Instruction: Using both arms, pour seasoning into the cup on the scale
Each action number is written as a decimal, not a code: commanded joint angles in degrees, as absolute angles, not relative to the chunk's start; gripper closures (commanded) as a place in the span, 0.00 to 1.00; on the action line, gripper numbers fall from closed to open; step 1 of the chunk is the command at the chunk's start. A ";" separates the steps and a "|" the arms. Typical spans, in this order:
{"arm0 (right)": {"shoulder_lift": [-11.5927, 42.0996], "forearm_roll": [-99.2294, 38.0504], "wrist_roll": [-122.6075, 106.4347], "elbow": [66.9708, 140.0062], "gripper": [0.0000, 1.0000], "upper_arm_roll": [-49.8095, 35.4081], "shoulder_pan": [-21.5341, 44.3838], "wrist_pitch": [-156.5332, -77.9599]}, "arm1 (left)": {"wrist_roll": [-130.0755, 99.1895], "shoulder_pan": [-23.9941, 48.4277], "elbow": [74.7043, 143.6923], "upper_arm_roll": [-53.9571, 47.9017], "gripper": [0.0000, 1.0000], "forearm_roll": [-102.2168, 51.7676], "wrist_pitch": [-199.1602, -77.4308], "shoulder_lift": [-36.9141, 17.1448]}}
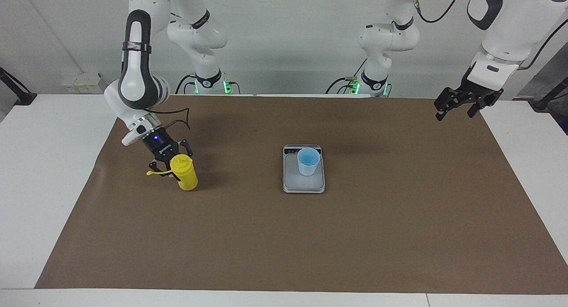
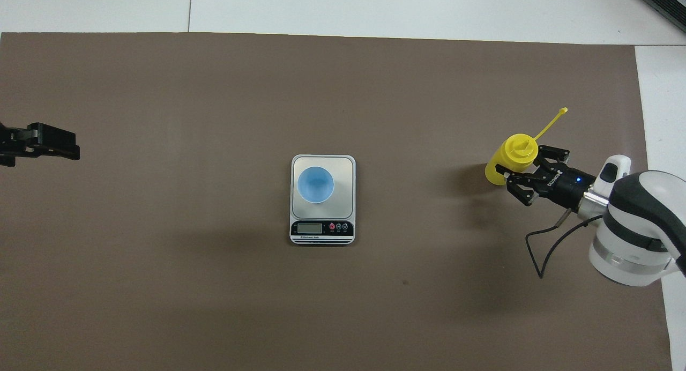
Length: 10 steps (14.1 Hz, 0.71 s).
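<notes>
The right gripper point(image 1: 174, 168) has its fingers point(image 2: 502, 171) clamped on the seasoning point(image 1: 186, 175), which stands on the brown mat point(image 1: 284, 236) toward the right arm's end of the table point(image 1: 49, 165); its thin cap strap point(image 2: 551, 122) juts out from the top, away from the robots; between those fingers and the scale point(image 1: 304, 183) the mat lies bare, an unbroken lane; the only obstacle mid-table is the cup point(image 1: 308, 161), upright on the scale's plate; the left gripper point(image 1: 457, 104) hangs with fingers spread over the mat's edge at the left arm's end, well apart from the cup, with bare mat between its fingers and the scale.
</notes>
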<state>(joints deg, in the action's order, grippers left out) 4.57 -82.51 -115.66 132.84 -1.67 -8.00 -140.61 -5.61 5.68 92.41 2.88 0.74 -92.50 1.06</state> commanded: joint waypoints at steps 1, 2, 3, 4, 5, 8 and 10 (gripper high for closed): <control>2.72 -85.16 -118.12 134.38 0.61 -2.29 -9.40 -138.87 | -5.62 6.15 94.22 2.99 0.00 0.35 -92.55 2.81; 2.64 -85.25 -118.47 134.65 0.61 -2.29 -9.40 -138.87 | -5.71 6.15 94.04 2.64 0.00 0.35 -92.37 2.73; 2.64 -85.34 -118.56 134.65 0.55 -2.29 -9.40 -138.87 | -5.80 6.24 94.30 2.55 0.00 0.35 -92.37 2.81; 2.64 -85.34 -118.56 134.65 0.47 -2.29 -9.49 -138.87 | -5.63 6.24 94.48 2.37 0.00 0.35 -92.11 2.90; 2.64 -85.34 -118.56 134.65 0.40 -2.29 -9.49 -138.87 | -5.89 6.15 95.00 2.11 0.00 0.18 -91.85 3.60; 2.55 -85.34 -118.74 134.74 0.30 -2.29 -10.11 -138.69 | -12.36 5.54 98.17 -2.89 0.00 0.18 -93.25 5.09; 2.55 -85.34 -118.74 134.74 0.22 -2.29 -10.11 -138.78 | -18.95 5.54 99.75 -6.66 0.00 0.09 -95.79 5.62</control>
<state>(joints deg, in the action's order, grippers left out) 4.35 -83.21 -116.43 133.49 -1.67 -8.84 -140.25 -13.76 5.71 95.58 -4.02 0.70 -92.88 2.74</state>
